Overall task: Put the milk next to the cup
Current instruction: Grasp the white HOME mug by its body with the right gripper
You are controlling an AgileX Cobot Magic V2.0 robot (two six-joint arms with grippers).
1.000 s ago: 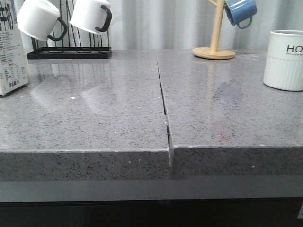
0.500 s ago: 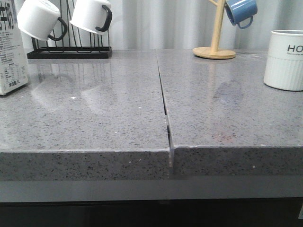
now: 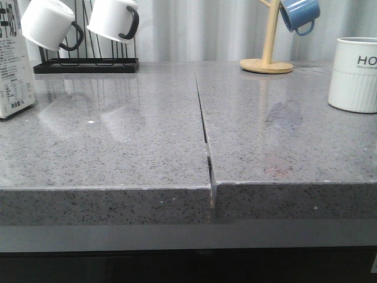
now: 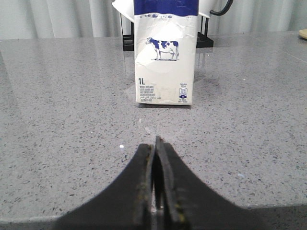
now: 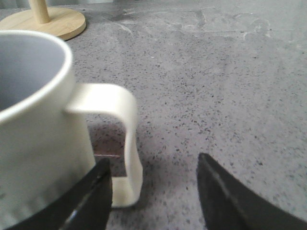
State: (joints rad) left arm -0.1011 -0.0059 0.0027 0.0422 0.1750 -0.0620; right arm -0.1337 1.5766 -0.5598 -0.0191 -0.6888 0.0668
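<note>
grey speckled counter [image 3: 118, 147]: white milk [image 4: 164, 57] carton, blue top, cow picture, "1l", far left; left gripper [image 4: 157, 167] pressed together; right gripper [image 5: 153, 191] apart beside ribbed cup [image 3: 355, 73].

The milk [image 3: 13, 65] stands upright at the far left of the counter [image 3: 118, 147], the cup [image 3: 353, 73] at the far right, well apart. Behind the milk sits a mug rack [image 3: 85, 62]; behind the cup's side, a wooden stand [image 3: 268, 56] holds a hanging mug [image 3: 299, 15].
</note>
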